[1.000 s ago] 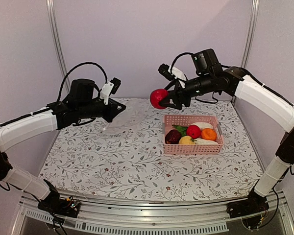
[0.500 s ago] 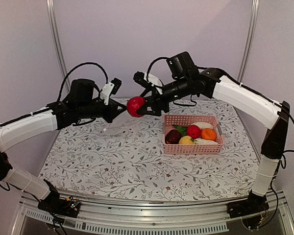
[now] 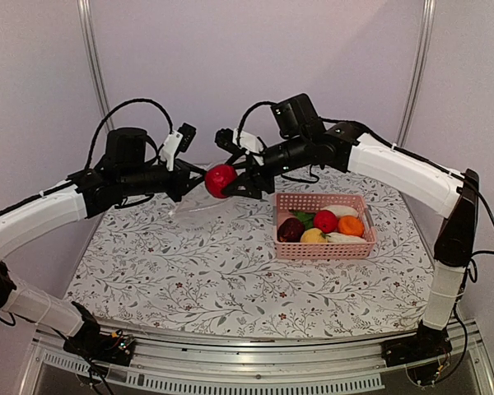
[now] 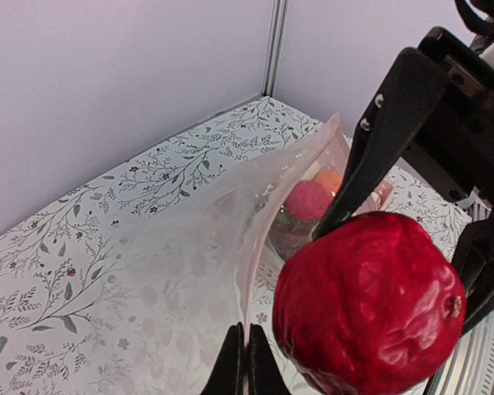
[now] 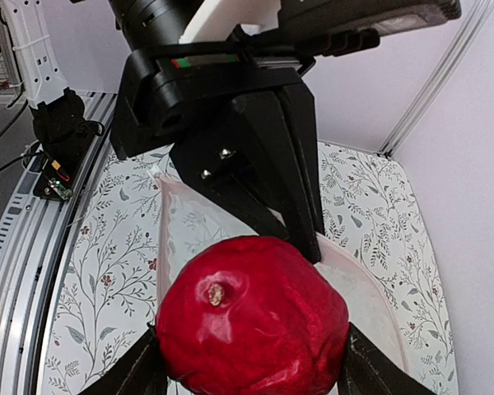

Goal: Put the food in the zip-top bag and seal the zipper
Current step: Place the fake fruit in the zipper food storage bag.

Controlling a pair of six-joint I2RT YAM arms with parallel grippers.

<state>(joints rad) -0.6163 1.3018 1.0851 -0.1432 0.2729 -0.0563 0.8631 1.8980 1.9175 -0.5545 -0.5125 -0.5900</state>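
My right gripper (image 3: 227,183) is shut on a large red ball of the food (image 3: 220,180) and holds it in the air at the open mouth of the clear zip-top bag (image 3: 199,211). In the right wrist view the red ball (image 5: 251,317) fills the space between my fingers, with the bag (image 5: 181,226) below it. My left gripper (image 4: 244,372) is shut on the bag's whitish zipper edge (image 4: 259,271) and holds it up; the red ball (image 4: 366,304) hangs just right of it. More food lies in the pink basket (image 3: 324,247).
The pink basket stands on the floral cloth (image 3: 230,280) at the right middle, holding maroon, red, yellow, orange, white and green pieces. Grey walls and metal posts close off the back and sides. The two arms nearly touch above the back of the table.
My right gripper has carried the red ball leftward from above the basket to the bag's mouth. My left gripper has lifted the bag edge slightly.
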